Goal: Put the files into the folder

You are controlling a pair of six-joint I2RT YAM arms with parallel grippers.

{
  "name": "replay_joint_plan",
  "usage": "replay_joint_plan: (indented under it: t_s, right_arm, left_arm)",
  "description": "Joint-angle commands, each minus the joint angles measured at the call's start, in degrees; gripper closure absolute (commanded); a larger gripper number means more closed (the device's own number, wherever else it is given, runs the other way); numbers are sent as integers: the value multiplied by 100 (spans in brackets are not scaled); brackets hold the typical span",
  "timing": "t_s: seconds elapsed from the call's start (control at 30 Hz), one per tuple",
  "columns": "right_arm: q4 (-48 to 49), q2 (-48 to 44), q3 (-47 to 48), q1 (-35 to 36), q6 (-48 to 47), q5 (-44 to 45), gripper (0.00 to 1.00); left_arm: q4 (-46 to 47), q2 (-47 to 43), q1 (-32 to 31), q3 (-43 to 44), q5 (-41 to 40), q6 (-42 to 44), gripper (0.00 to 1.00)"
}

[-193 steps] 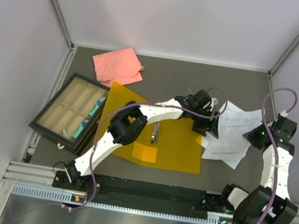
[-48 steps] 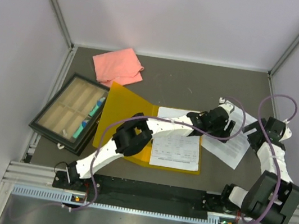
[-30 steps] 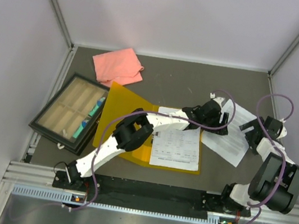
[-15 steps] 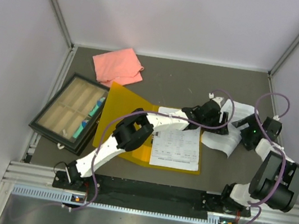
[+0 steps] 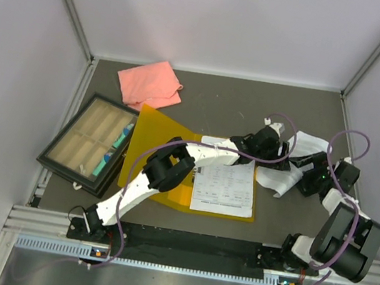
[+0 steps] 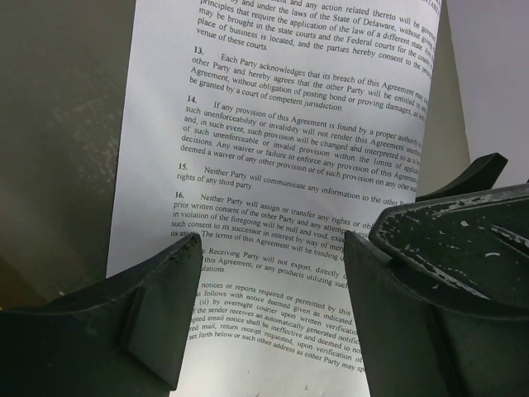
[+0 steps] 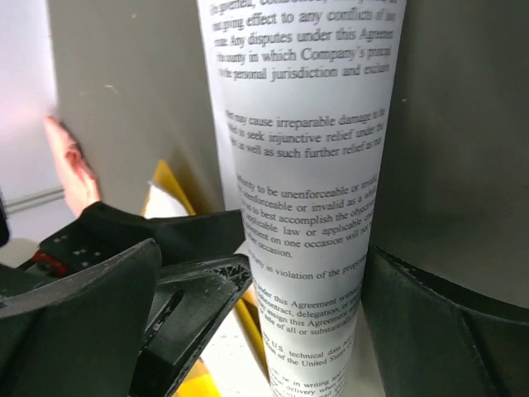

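- Your flat yellow-orange plastic folder (image 5: 154, 131) lies open mid-table, its middle hidden under the left arm.
- One white printed sheet (image 5: 223, 188) lies flat on its right half, its near edge on the folder's edge.
- A second white printed sheet (image 5: 308, 142) curls up just right of the folder, partly masked by both claws.
- Left gripper (image 6: 273, 318): fingers spread, released, over that page.
- Right gripper (image 7: 306, 331): the curl sits between wide fingers; it's not pinched. The side wall is close.
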Motion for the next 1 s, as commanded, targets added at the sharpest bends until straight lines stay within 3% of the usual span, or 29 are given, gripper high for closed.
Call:
replay_joint_plan:
  t_s: [0.0, 0.5, 0.83, 0.97]
  right_arm:
    - [743, -91, -132, -61, 356, -752, 1]
    - [479, -1374, -360, -61, 646, -515, 1]
    - [523, -699, -369, -61, 190, 21, 1]
    - [33, -821, -256, -61, -65, 469, 6]
  left_arm:
    - [-171, 56, 8, -154, 91, -34, 26]
    - [-22, 21, 122, -391, 258, -166, 25]
    - [119, 82, 149, -453, 416, -245, 25]
    - [110, 56, 149, -461, 460, -245, 25]
